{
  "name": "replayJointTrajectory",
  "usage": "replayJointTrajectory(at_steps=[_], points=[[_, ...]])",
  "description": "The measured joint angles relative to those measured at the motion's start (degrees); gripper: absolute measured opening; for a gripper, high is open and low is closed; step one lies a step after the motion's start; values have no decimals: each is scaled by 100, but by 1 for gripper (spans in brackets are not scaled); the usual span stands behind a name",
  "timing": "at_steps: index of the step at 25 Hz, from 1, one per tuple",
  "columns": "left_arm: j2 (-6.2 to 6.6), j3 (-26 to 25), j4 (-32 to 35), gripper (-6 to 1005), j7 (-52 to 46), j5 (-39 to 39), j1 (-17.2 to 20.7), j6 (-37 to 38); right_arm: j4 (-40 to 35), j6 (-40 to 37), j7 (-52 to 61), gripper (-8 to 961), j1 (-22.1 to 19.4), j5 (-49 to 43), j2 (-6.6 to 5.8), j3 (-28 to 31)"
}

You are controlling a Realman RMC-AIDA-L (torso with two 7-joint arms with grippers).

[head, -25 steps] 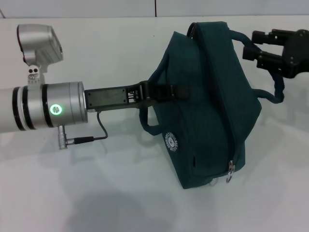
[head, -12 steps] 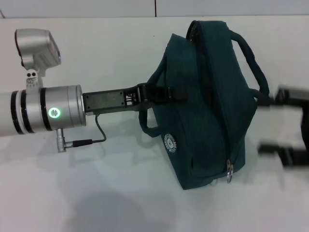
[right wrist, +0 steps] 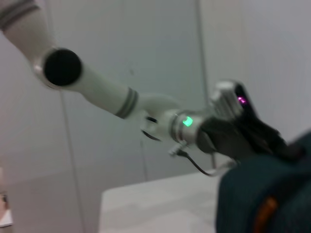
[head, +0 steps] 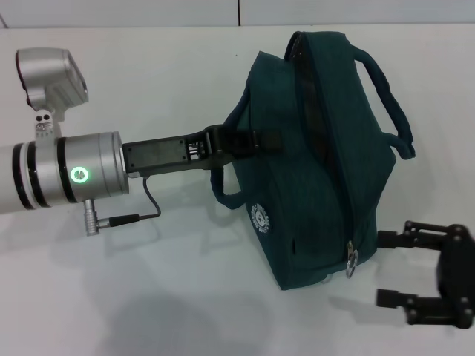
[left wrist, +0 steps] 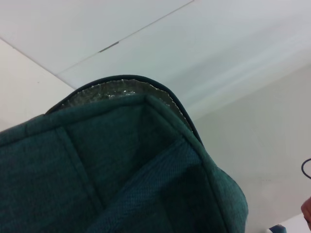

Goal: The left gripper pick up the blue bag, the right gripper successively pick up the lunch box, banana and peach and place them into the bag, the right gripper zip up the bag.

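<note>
Fingers of our right gripper (head: 392, 268) are spread wide with nothing between them, now low beside the blue bag (head: 319, 156), near its silver zipper pull (head: 351, 262); a second ago that claw was up by the far handle. Our left gripper (head: 256, 141) remains clamped on the bag's side, holding it tilted over the white table (head: 148, 297), arm shifted slightly leftward.

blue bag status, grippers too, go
Left gripper shut on blue bag handle, bag held up. Right gripper open beside the zipper pull, not touching. Nothing in the way.
</note>
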Motion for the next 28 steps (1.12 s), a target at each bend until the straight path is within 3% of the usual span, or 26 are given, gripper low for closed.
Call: replayJointTrajectory(at_steps=[7, 28], points=[[0, 14, 1, 59, 0, -1, -5, -1, 997, 505, -618, 719, 275, -1, 29, -5], [0, 3, 1, 59, -7, -1, -9, -1, 1452, 763, -662, 707, 497, 13, 77, -390]])
